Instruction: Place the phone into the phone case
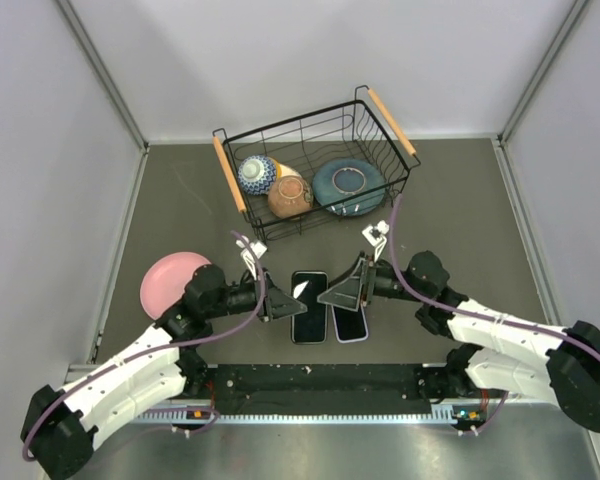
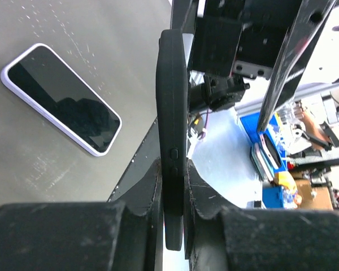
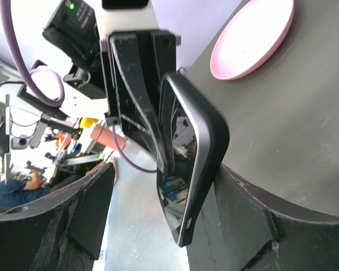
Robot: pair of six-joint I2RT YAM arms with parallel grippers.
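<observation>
Left wrist view shows you the left gripper (image 2: 172, 189) clamped on the phone (image 2: 172, 101), its fingers pressed against both flat faces near the side buttons. The phone sits just beside the phone case (image 2: 3, 75), apart from it; it is clear of the table. The case lies flat, its pale rim framing a glossy dark face. Your right gripper (image 1: 347, 290) is spread wide, its fingers (image 3: 79, 220) either side of the phone without touching. A pink plate (image 1: 175, 280) lies well apart from the case, beyond the left gripper.
</observation>
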